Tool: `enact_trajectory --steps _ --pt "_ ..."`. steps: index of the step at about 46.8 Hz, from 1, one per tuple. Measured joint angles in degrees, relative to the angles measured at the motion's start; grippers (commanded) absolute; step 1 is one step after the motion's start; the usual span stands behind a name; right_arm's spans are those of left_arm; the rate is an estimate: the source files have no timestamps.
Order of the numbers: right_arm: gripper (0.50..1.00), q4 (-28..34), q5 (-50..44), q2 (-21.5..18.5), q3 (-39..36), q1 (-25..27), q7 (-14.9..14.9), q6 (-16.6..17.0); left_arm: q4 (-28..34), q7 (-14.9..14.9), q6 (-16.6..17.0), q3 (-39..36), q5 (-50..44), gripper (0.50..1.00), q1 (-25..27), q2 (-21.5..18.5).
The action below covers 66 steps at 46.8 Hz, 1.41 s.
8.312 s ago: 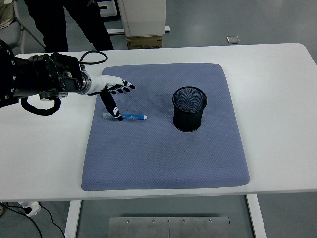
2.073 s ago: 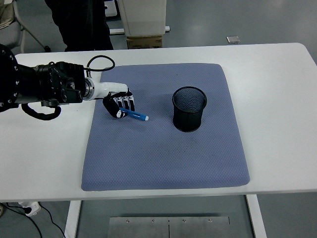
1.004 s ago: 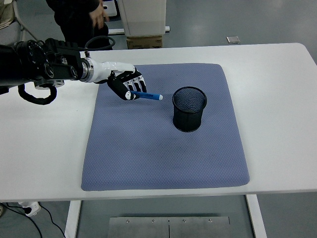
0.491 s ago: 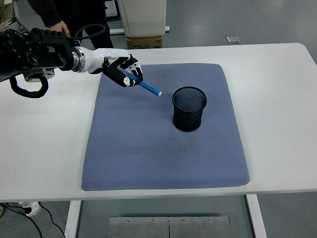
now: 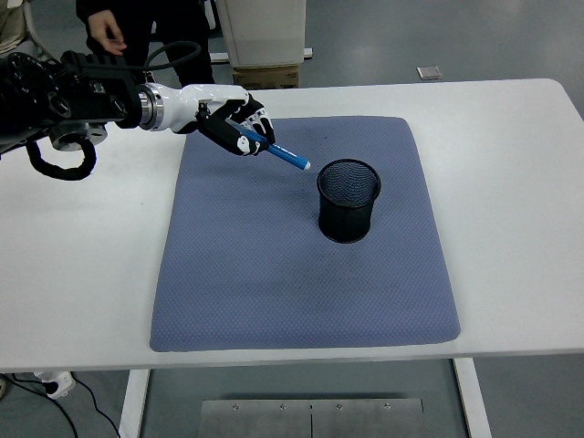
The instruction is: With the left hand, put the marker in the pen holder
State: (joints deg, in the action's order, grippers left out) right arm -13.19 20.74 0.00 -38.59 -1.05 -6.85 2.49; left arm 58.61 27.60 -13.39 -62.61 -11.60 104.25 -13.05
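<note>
The white table (image 5: 511,301) runs across the view, its near edge at the bottom. A blue-grey mat (image 5: 301,292) covers the middle of it, reaching from close to the near edge almost to the far one.

On the mat's right half, towards the back, stands the holder (image 5: 349,201), a black mesh cup, upright with its mouth open upward.

Up and to the left of the holder, the left hand (image 5: 235,126) hangs above the mat's far left corner, its arm coming in from the left edge over the bare table. The fingers are curled around the marker (image 5: 276,151), gripping it at its back end. The marker is blue and is held clear of the mat. It sticks out of the hand to the right and slants downward, so its pale tip points at the holder. That tip sits just up and left of the holder's rim, near it but apart from it; the marker is not inside the cup.

Behind the table, at the top left, a person (image 5: 146,32) in dark clothes stands with one hand (image 5: 111,38) showing. A white cabinet (image 5: 265,32) stands on the floor beside them.
</note>
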Motion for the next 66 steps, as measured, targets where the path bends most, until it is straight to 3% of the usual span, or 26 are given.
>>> enact_trajectory --steps 15,30,52,66 --pt "1.000 -0.01 0.00 0.00 0.00 0.00 0.00 -0.02 -0.27 -0.36 -0.32 3.45 0.06 0.500 1.69 0.53" --pt "1.000 0.01 0.00 0.00 0.00 0.00 0.00 0.00 -0.49 -0.63 -0.33 2.64 0.70 0.500 4.97 5.38" --pt "1.000 0.01 0.00 0.00 0.01 0.00 0.00 -0.04 -1.60 -0.62 0.14 -3.89 0.71 0.500 6.30 11.20" --pt "1.000 0.01 0.00 0.00 0.01 0.00 0.00 0.02 -2.29 -0.62 0.29 -6.31 0.65 0.500 6.99 12.33"
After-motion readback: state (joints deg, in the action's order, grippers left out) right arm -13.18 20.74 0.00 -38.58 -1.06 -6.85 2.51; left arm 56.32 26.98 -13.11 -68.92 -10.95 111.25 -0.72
